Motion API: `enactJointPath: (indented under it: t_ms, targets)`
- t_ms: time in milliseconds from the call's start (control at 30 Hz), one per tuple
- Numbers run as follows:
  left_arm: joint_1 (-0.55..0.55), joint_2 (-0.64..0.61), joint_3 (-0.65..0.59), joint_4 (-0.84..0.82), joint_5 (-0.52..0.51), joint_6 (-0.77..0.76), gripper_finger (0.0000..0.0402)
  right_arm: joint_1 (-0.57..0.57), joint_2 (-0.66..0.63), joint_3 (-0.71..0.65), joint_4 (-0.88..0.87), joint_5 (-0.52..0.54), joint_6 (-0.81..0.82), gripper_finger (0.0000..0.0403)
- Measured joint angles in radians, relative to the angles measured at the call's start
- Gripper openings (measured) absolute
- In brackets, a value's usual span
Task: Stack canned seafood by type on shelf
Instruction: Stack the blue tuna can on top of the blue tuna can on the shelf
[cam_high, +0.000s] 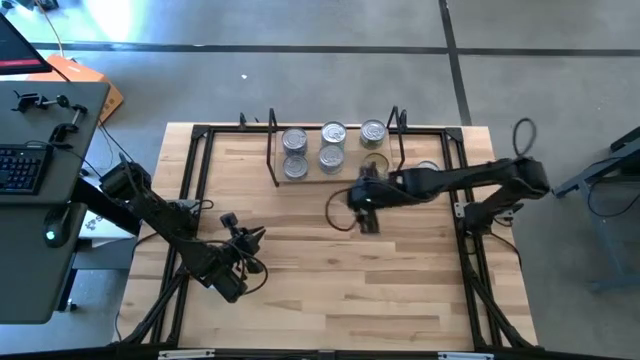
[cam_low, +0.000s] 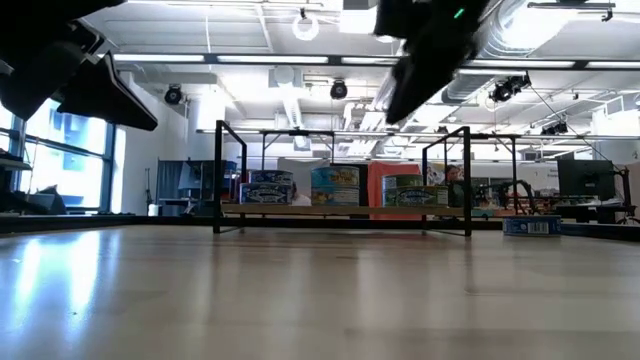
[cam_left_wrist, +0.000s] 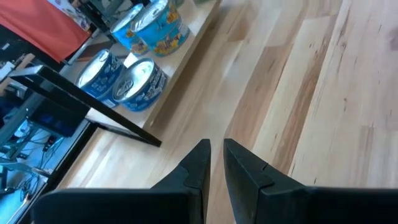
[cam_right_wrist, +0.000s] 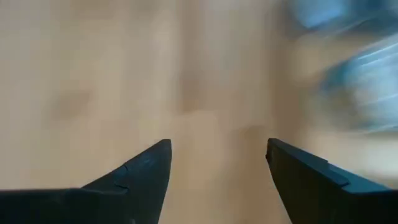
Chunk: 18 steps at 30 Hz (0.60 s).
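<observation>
1. Your right gripper (cam_high: 366, 215) is hanging over the table (cam_high: 330, 290) just in front of the shelf (cam_high: 312, 177), fingers apart and holding nothing; the right wrist view is showing only bare wood between them.
2. Your left gripper (cam_left_wrist: 214, 163) is waiting near the table's left front, fingers together and empty.
3. Judged step: you are standing between placements, with one tin apparently set down and the next not yet taken.
4. Count on the shelf, high view: five silver-lidded tins (cam_high: 333, 133) are sitting in three columns, and a sixth, gold-lidded tin (cam_high: 375, 164) is showing partly under the right arm. Whether any are stacked cannot be told from above.
5. One more tin (cam_high: 428, 169) is lying on the table just right of the shelf, half hidden by the arm; the low view is showing it as a blue tin to the right of the frame.
6. The next move is calling for the right gripper to reach that loose tin, close on its sides, and match its label to a column.
</observation>
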Motion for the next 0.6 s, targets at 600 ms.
enactJointPath:
  t_ms: [600]
  targets:
    - [0.000, 0.000, 0.000, 0.106, -0.056, 0.113, 0.0035, -0.052, -0.310, -0.444, -0.456, 0.200, 0.791, 0.0111]
